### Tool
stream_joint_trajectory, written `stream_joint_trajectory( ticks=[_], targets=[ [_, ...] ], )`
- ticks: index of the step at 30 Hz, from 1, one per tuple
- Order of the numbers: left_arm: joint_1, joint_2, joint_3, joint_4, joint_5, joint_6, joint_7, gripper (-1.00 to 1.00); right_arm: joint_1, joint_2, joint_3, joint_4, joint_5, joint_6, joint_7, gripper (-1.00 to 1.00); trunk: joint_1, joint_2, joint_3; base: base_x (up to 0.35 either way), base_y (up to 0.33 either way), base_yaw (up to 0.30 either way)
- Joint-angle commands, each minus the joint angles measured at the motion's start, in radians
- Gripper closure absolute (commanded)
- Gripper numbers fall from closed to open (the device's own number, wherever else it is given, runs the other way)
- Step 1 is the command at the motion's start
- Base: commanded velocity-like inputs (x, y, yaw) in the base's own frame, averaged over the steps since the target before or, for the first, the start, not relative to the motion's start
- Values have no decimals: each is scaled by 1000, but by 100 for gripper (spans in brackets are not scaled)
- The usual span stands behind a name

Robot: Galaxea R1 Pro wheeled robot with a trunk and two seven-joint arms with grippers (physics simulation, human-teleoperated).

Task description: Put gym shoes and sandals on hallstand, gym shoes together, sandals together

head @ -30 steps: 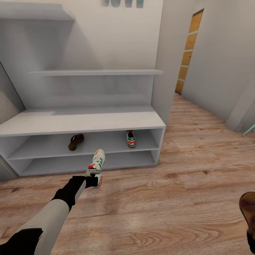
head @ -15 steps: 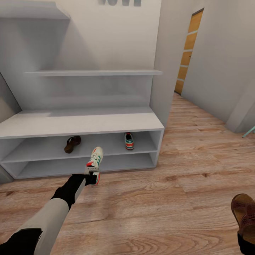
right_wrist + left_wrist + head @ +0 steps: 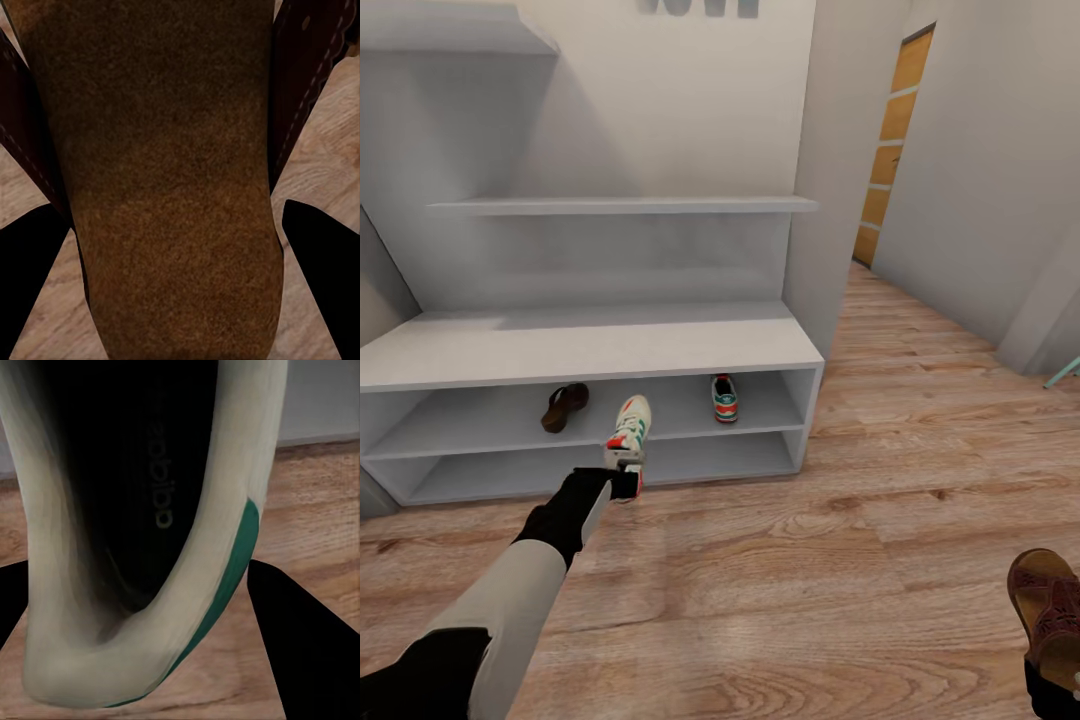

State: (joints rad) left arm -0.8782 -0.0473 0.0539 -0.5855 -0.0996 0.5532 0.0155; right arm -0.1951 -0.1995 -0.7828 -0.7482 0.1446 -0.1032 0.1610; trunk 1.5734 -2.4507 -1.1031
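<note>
Raised nearer the hallstand, left gripper clamps a gym shoe; right grips a sandal.

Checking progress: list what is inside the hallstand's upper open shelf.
On the hallstand's upper open shelf lie one sandal toward the left and one gym shoe toward the right, well apart. The held gym shoe covers part of the shelf's front edge.
</note>
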Motion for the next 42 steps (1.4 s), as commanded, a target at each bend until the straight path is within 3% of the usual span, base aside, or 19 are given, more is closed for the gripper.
stream_joint_trajectory(
  ticks=[1, 14, 42],
  targets=[
    [-4, -3, 6, -2, -10, 10, 3, 100, -1, 1, -6, 0, 10, -4, 8, 100, 0, 0, -1, 0, 0, 0],
    [-2, -13, 6, -1, -11, 84, 91, 100, -1, 2, -3, 0, 10, -3, 8, 100, 0, 0, -1, 1, 0, 0],
    [2, -13, 6, -2, -9, 99, 90, 100, -1, 2, -4, -2, 10, -3, 8, 100, 0, 0, -1, 216, -145, 0]
  ],
)
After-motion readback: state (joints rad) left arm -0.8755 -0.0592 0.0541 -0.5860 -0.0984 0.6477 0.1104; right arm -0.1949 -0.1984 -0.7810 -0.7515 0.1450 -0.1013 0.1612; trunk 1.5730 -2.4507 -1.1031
